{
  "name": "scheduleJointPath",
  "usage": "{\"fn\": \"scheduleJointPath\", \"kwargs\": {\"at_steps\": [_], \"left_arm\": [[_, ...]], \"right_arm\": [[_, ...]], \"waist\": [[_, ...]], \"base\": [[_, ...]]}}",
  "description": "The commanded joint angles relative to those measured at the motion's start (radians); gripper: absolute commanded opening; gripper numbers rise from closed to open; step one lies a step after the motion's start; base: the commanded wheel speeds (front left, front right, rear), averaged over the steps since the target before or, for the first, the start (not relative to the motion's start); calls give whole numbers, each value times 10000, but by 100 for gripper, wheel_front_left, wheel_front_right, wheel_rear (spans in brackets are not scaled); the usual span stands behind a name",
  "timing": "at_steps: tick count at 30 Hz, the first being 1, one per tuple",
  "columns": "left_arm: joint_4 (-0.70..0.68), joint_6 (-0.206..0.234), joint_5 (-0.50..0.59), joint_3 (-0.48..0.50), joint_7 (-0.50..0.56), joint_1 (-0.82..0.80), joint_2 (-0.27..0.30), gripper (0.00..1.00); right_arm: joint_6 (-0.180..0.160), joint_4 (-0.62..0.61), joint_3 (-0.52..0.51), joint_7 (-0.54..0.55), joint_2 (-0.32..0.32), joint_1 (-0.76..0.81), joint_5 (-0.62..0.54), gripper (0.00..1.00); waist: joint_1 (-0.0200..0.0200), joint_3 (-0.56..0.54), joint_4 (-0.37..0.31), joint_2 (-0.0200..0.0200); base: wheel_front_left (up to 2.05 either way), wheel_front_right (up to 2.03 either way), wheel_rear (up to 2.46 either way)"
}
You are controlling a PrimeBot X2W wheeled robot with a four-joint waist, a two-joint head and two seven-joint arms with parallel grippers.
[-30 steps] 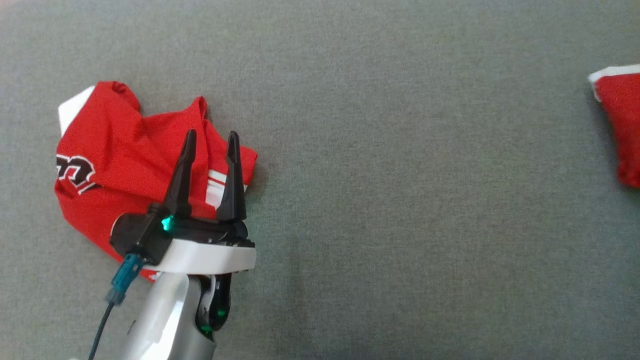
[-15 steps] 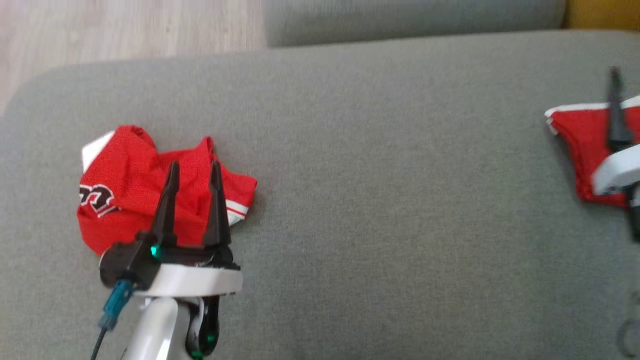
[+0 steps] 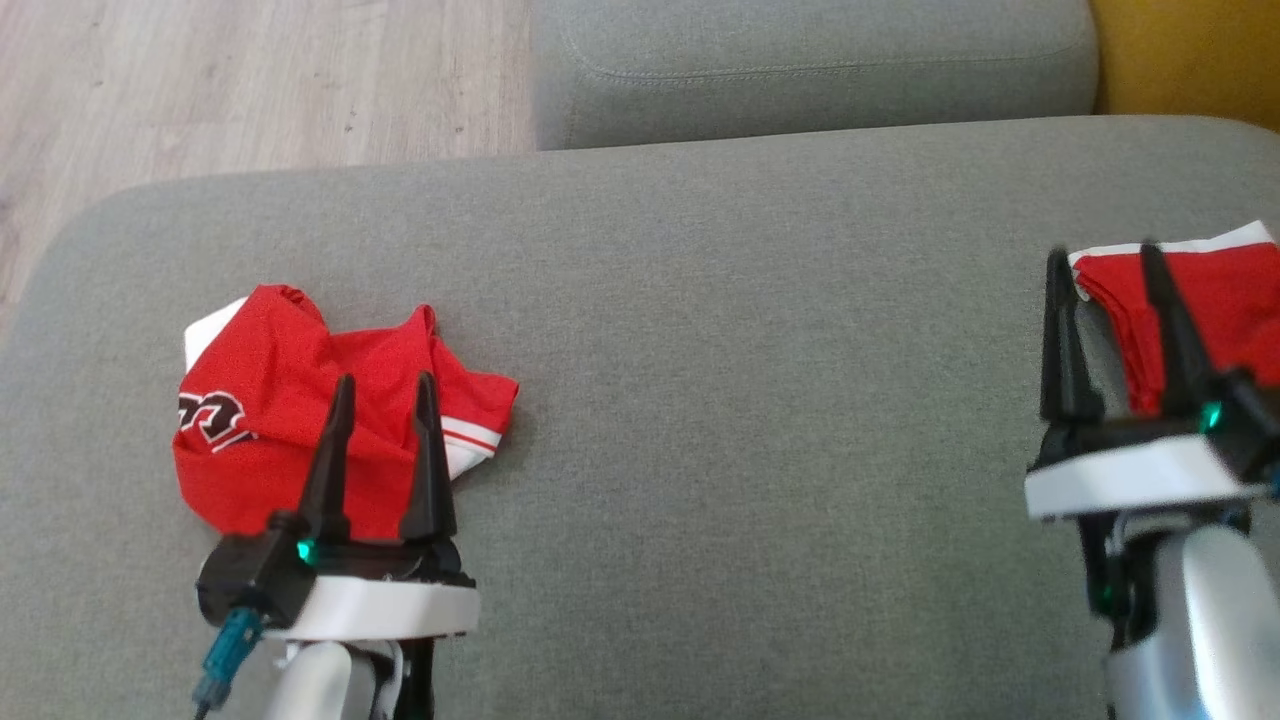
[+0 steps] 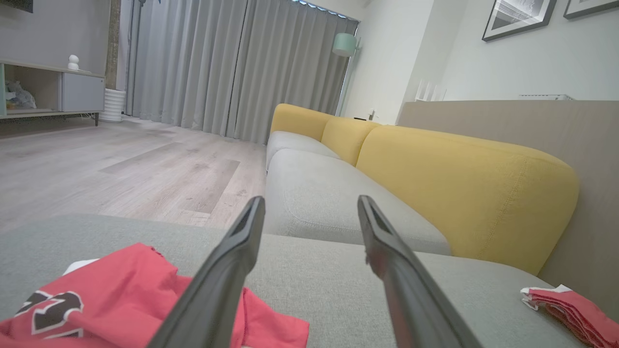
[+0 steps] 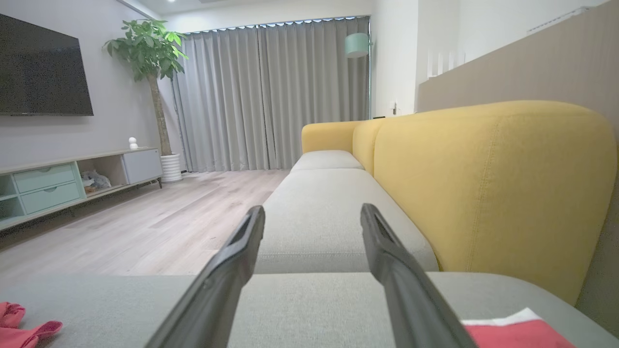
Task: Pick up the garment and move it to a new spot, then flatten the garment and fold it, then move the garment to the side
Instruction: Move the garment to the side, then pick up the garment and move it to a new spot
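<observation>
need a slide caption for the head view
Open left claw over a crumpled red jersey, open right claw by a second red garment, both garments on a grey sofa seat.

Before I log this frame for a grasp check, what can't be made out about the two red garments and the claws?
1. Crumpled red garment, head view: near edge hidden behind the left claw; whether it touches the cloth is unclear.
2. Black logo, head view: partly folded under, unreadable.
3. Folded red garment, head view: cut off by the right edge, partly behind the right claw.
4. Same garment, right wrist view: cut off by the bottom edge.
</observation>
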Motion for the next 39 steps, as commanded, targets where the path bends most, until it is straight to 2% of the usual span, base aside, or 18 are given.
{"fn": "scheduleJointPath", "kwargs": {"at_steps": [1,5,9,17,29,34,39], "left_arm": [[-309,9,-20,223,-95,-217,33,100],[-315,27,18,108,-95,-47,33,100],[-303,140,-51,26,-95,116,33,100],[-343,199,-37,69,-95,260,33,100],[-342,241,-39,64,-95,256,33,100],[-307,254,-33,46,-95,235,33,100],[-271,310,-17,75,-95,231,33,100]], "right_arm": [[19,-174,306,-268,-4,-69,154,100],[19,277,487,-1069,2,695,494,100],[19,548,588,-1279,4,1284,341,100],[19,29,611,-1317,5,1782,480,100],[19,-100,780,-1319,6,1788,628,100],[19,-51,917,-1320,6,1891,673,100],[19,-56,1165,-1320,6,2006,723,100]], "waist": [[1,18,22,0],[1,-31,60,0],[1,-52,92,0],[1,9,52,0],[1,-86,46,0],[1,-172,363,0],[1,-296,998,0]], "base": [[0,0,0],[0,0,0],[0,0,0],[0,0,0],[0,0,0],[0,0,0],[0,0,0]]}}
